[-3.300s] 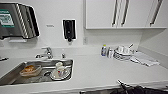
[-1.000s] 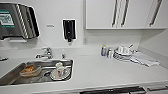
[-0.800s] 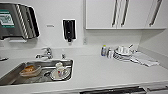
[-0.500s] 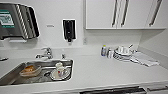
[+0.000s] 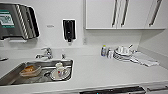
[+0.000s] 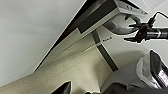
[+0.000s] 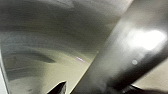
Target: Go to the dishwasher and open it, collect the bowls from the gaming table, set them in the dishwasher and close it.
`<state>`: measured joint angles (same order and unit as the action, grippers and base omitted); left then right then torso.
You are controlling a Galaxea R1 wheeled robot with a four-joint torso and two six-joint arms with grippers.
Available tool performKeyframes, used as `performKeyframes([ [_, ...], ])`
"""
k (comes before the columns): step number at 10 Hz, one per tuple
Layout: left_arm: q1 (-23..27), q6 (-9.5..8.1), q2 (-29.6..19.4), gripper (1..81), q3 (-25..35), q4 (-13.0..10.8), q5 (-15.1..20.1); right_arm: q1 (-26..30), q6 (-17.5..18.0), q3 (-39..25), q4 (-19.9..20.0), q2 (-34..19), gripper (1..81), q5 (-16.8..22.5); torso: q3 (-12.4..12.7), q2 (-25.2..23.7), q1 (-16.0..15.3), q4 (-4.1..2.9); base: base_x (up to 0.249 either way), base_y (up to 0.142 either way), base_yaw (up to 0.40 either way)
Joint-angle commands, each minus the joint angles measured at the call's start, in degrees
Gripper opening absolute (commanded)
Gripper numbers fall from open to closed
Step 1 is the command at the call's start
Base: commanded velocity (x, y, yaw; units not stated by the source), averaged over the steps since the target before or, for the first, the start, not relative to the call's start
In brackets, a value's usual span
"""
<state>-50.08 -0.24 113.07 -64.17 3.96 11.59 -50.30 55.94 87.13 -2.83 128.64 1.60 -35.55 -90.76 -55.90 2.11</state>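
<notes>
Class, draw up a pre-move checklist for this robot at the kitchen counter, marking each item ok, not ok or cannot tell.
1. Robot faces the counter: ok.
2. Dishwasher top edge in sight below the counter: ok.
3. Dishwasher door open: cannot tell.
4. Right gripper on the brushed steel panel: cannot tell.
5. Sink free of dishes: not ok, a cup and plate sit in it.

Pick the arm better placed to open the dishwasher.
Right, probably. Its wrist view sits close against the dishwasher and its brushed steel front. The left wrist view, looking down from above, shows the right hand near the panel's upper edge.
</notes>
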Motion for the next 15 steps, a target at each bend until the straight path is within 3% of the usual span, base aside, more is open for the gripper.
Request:
performKeyframes([
  [1,5.56,0.07,-1.70,81.1,1.33,-0.27,1.50,0.32,-1.71,0.84,-2.80,0.07,81.1,18.35,0.00,0.00,0.00,0.00,0.000,0.000,0.000],
  [9,5.56,0.07,-1.52,81.1,1.33,-0.18,1.50,0.15,-1.71,0.93,-2.80,1.12,81.1,18.44,0.00,-0.05,0.02,0.00,-0.064,0.000,0.000],
  [15,4.68,0.07,-1.26,81.1,1.33,-0.27,1.50,-1.17,-1.71,5.93,-3.41,7.88,81.1,18.79,0.00,-0.07,0.07,0.02,-0.076,0.000,0.000],
])
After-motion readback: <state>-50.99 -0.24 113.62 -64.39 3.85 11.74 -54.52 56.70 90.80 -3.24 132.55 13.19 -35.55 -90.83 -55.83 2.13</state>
